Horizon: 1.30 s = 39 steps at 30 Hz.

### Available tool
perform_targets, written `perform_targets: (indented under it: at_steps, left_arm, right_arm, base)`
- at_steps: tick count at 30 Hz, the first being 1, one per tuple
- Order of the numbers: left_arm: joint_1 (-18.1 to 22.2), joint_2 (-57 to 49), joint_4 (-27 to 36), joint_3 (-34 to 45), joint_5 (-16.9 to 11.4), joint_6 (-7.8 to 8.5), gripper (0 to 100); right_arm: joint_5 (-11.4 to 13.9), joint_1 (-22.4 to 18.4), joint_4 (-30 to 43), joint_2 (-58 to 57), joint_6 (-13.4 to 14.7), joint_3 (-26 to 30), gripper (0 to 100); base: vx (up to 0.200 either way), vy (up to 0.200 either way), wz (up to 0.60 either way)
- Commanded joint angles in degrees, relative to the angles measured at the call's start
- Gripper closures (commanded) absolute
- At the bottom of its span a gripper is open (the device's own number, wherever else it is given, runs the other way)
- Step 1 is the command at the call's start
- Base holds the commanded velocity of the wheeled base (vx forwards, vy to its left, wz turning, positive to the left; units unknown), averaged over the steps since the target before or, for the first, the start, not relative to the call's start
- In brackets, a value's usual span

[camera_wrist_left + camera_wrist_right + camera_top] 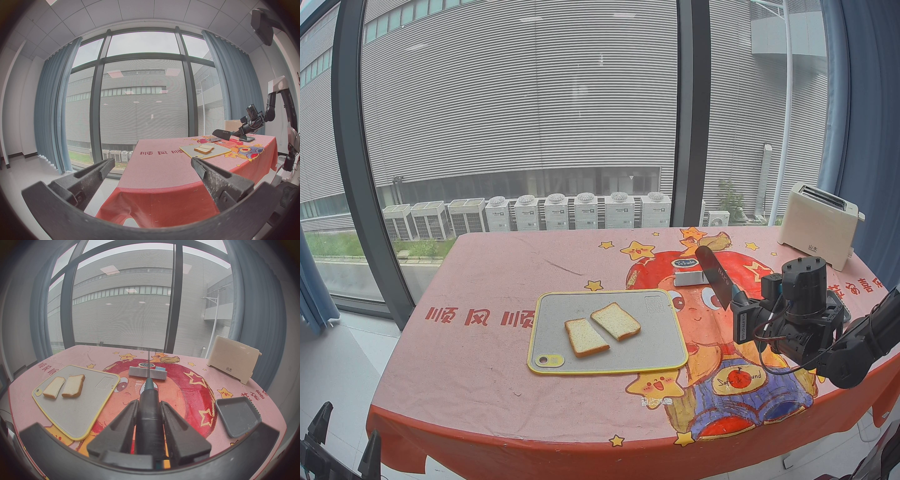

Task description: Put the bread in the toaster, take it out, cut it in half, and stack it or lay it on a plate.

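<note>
In the head view we see the bread halves point(585, 337) lying side by side on the cutting board point(650, 356) in the middle of the table point(487, 375). At 3 o'clock of the board the right arm point(862, 350) lies low over the table's edge with its wrist level. Its right gripper point(745, 314) is clamped on the handle of a knife point(715, 275), whose blade slants up toward 11 o'clock above a grey knife rest point(690, 279). The toaster point(820, 224) stands at 2 o'clock of the board, by the far corner. The left gripper point(347, 437) hangs at 7 o'clock, off the table and higher than its top

In the left wrist view we find the left gripper spread wide and holding nothing, facing the table's end from well apart

In the right wrist view the fingers point(184, 437) press both sides of the dark handle, and the blade, seen edge-on, points at the knife rest. A grey plate point(239, 415) lies on the table near the toaster, well apart from the board
</note>
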Motion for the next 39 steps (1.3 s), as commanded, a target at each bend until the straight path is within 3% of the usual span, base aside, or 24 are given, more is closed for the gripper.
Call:
perform_targets:
  at_steps: [1, 39]
  left_arm:
    - [0.1, -0.3, 0.0, 0.9, 0.0, 0.02, 0]
    - [0.0, -0.3, 0.0, 0.9, 0.0, 0.02, 0]
  right_arm:
    - [0.0, 0.0, 0.0, 0.2, 0.0, 0.0, 100]
    - [-0.3, -0.6, 0.0, 1.4, 0.9, -1.1, 100]
  base:
    - [0.000, 0.000, 0.00]
    - [0.000, 0.000, 0.00]
